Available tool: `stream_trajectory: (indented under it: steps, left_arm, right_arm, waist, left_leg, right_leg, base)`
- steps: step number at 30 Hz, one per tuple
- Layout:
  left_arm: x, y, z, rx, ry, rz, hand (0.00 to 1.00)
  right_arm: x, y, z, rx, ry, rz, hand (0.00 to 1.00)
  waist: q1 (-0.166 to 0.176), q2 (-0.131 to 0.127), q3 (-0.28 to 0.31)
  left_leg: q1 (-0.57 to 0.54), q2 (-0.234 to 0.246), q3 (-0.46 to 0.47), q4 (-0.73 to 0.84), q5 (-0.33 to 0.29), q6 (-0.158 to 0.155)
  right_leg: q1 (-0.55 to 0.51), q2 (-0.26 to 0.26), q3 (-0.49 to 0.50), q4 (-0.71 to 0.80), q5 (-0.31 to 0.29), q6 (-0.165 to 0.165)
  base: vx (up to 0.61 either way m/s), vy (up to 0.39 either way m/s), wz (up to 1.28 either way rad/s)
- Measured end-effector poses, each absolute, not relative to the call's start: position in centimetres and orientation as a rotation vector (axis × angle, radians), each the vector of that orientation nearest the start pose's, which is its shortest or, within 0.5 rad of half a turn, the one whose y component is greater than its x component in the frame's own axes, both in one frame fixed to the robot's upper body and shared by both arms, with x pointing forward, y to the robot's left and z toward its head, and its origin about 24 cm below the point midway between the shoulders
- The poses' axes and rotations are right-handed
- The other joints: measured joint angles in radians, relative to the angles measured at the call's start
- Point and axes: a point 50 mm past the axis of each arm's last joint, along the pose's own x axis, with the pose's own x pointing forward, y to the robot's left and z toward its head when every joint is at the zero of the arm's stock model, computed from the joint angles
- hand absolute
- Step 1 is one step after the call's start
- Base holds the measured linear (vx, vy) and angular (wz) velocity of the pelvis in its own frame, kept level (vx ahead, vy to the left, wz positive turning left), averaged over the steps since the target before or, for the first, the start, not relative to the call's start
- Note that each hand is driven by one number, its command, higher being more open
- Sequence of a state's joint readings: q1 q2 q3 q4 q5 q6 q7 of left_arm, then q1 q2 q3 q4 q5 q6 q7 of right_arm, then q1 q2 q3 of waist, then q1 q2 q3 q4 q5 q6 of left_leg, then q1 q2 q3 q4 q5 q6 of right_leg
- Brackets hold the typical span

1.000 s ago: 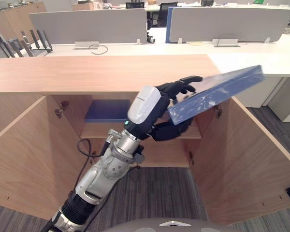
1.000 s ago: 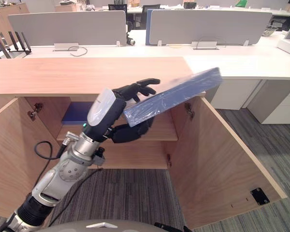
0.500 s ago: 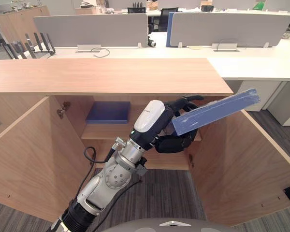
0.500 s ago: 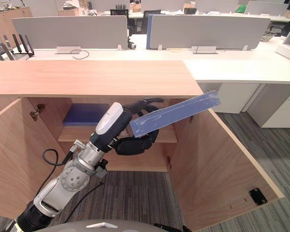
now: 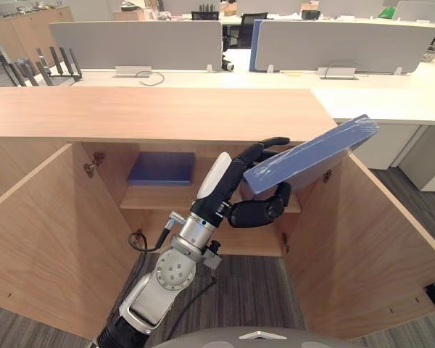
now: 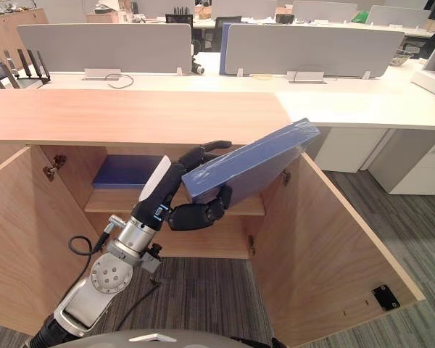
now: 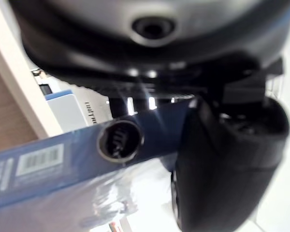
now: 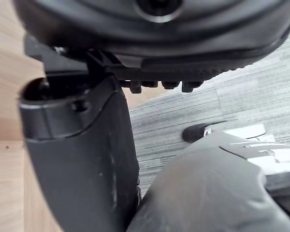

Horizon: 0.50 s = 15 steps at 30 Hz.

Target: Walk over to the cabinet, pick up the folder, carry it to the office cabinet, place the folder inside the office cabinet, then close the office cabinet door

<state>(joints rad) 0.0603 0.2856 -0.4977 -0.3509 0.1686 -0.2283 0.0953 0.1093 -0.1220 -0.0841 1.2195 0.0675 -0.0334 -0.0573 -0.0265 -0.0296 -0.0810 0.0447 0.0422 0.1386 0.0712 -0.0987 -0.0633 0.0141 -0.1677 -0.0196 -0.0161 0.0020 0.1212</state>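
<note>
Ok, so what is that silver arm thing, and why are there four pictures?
It is a robot shaped a bit like a person. Two pictures come from cameras in its head, like two eyes looking down. The other two come from small cameras on its wrists, very close up. The silver arm ends in the left hand, whose dark fingers and thumb pinch a blue folder, tilted, in front of a wooden cabinet with both doors open. A flat blue thing, maybe another folder, lies on the shelf inside. The right hand shows in its own wrist picture, above grey carpet. White desks stand behind the cabinet.
</note>
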Motion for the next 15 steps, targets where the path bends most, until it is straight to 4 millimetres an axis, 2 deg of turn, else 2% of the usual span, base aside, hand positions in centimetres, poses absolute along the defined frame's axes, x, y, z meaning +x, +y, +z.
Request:
stream_trajectory:
  steps: [4,5,6,10,13,15]
  left_arm:
    - [20.0,8.4,8.2,0.201,-0.32,-0.435,0.0]
    - [19.9,8.7,7.7,0.193,-0.289,-0.423,0.0]
    - [19.8,9.3,6.9,0.168,-0.235,-0.403,0.0]
    - [20.1,10.9,6.1,0.121,-0.165,-0.342,0.0]
    - [20.5,12.6,5.8,0.053,-0.141,-0.235,0.0]
    - [20.7,13.6,5.9,0.044,-0.145,-0.181,0.0]
  right_arm:
    - [6.9,-20.6,-16.7,-0.038,1.186,-0.222,1.0]
    - [7.8,-20.5,-16.4,-0.035,1.143,-0.218,1.0]
    - [9.6,-19.9,-15.7,-0.021,1.063,-0.199,1.0]
    - [13.9,-18.9,-13.3,-0.012,0.853,-0.144,1.0]
    - [15.9,-19.1,-11.7,-0.007,0.738,-0.152,1.0]
    - [16.5,-19.6,-11.0,-0.002,0.698,-0.174,1.0]
  waist:
    - [-0.002,-0.003,0.001]
    - [-0.002,-0.004,0.002]
    - [-0.001,-0.005,0.002]
    - [0.007,-0.008,0.004]
    - [0.01,-0.017,0.002]
    - [0.013,-0.022,0.002]
  left_leg:
    - [-0.004,0.001,0.002,0.0,-0.001,-0.001]
    - [-0.007,0.001,0.005,0.0,-0.001,-0.001]
    - [-0.013,0.001,0.009,0.002,-0.001,0.0]
    - [-0.025,0.001,0.009,0.014,-0.006,0.006]
    - [-0.026,0.001,0.01,0.014,-0.006,0.006]
    - [-0.027,0.001,0.01,0.015,-0.006,0.006]
  right_leg:
    - [-0.006,0.001,0.003,-0.002,0.0,0.0]
    - [-0.011,0.001,0.007,-0.002,0.0,0.0]
    - [-0.014,0.002,0.011,-0.001,0.002,0.0]
    - [-0.023,0.002,0.022,-0.001,0.006,-0.001]
    - [-0.024,0.002,0.024,0.0,0.006,-0.001]
    - [-0.026,0.002,0.024,0.0,0.006,-0.001]
  base:
    - [0.0,0.001,-0.01]
    - [0.01,0.003,-0.08]
    - [0.01,0.003,-0.07]
    - [0.0,0.006,-0.04]
    - [0.0,0.0,0.0]
    - [0.0,0.0,0.0]
